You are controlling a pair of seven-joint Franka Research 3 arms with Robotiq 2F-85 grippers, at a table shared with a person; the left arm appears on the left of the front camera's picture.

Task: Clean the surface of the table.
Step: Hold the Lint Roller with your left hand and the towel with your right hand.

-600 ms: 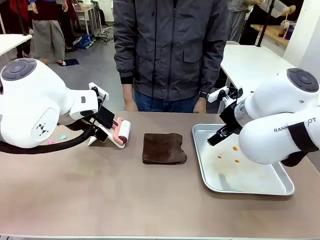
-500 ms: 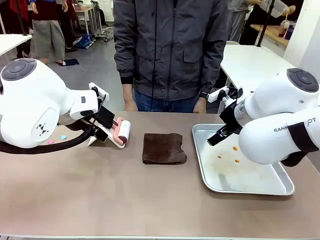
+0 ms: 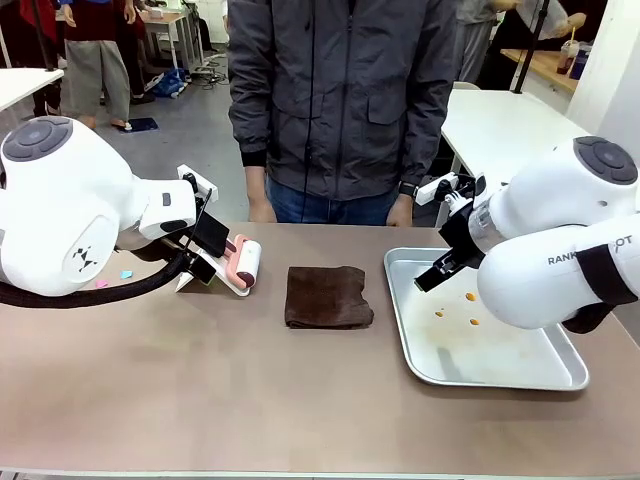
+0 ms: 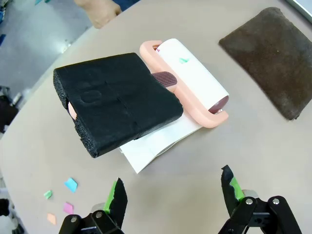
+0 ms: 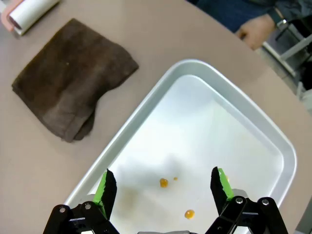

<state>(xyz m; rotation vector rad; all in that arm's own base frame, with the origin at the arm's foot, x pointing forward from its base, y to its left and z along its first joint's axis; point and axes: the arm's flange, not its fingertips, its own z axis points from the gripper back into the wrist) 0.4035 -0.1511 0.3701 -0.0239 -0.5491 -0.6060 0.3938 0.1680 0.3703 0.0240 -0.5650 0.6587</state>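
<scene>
The taupe-brown table [image 3: 250, 390] carries a pink lint roller [image 3: 245, 265] with a white roll and a black foam-wrapped handle [image 4: 117, 105], lying on a white sheet at the left. My left gripper [image 4: 174, 192] hangs open just above and short of that handle, holding nothing; it also appears in the front view [image 3: 200, 255]. A folded brown cloth [image 3: 328, 296] lies mid-table. My right gripper [image 5: 163, 187] stands open over a silver tray [image 3: 500, 375] with small orange spots [image 5: 164, 183].
Small coloured paper scraps [image 4: 70, 184] lie on the table near my left gripper. A person in a dark jacket stands at the far edge, with a hand [image 5: 253, 29] near the tray's far corner. White tables stand behind.
</scene>
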